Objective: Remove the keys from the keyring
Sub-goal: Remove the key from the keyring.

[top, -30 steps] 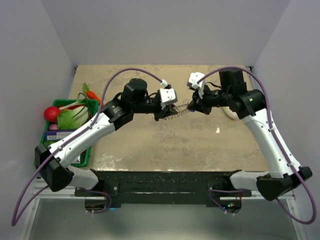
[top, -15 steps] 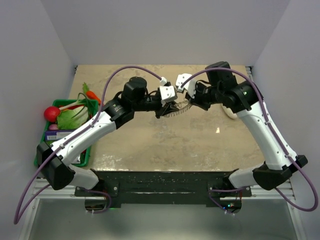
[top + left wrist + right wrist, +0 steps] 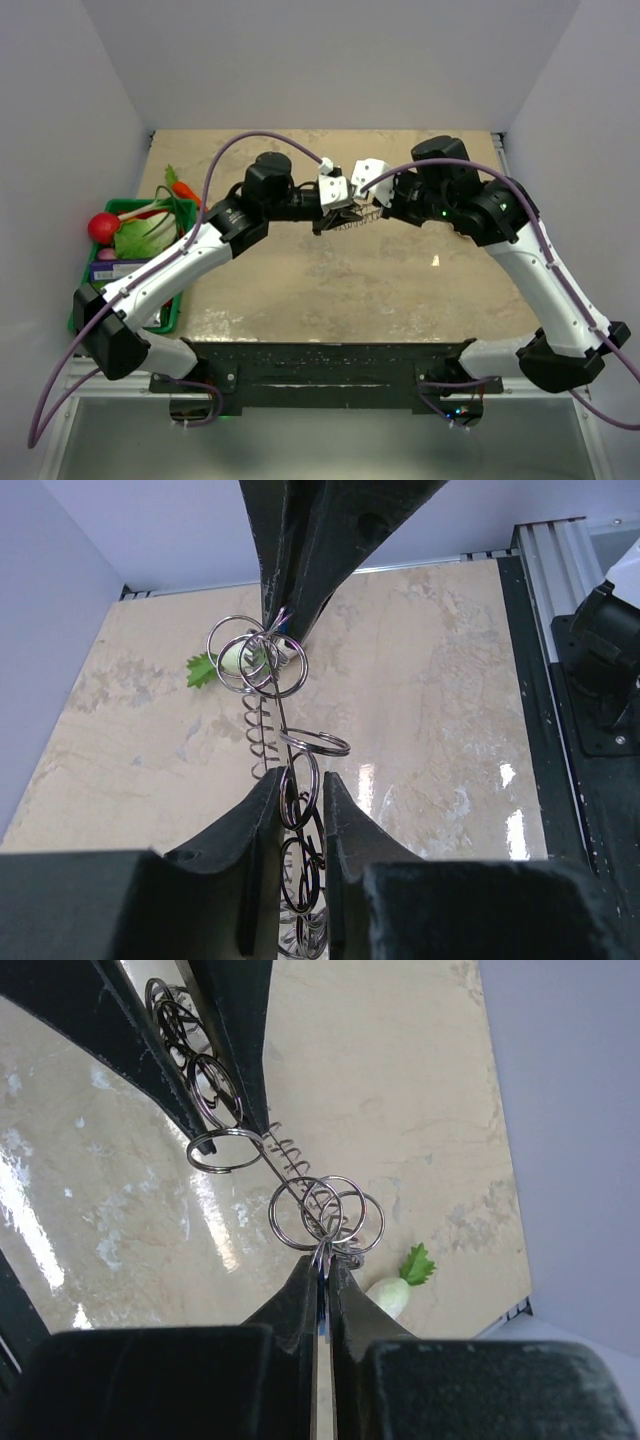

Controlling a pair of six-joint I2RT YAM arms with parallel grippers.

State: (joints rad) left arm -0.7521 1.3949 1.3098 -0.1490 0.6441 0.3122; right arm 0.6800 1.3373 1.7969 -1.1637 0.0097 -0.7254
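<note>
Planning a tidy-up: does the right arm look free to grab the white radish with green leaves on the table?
Probably not yet. The right gripper is shut on the silver coil-and-rings keyring, whose other end the left gripper grips. The white radish itself lies uncovered.

No writing is legible anywhere; the purplish box (image 3: 106,268) may carry print, too small to tell.

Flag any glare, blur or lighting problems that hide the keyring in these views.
Left wrist: glare patches on the table, keyring sharp. Right wrist: bright streaks on the table's left side, keyring crisp. Top external: even light, but the keyring is too small to resolve.
</note>
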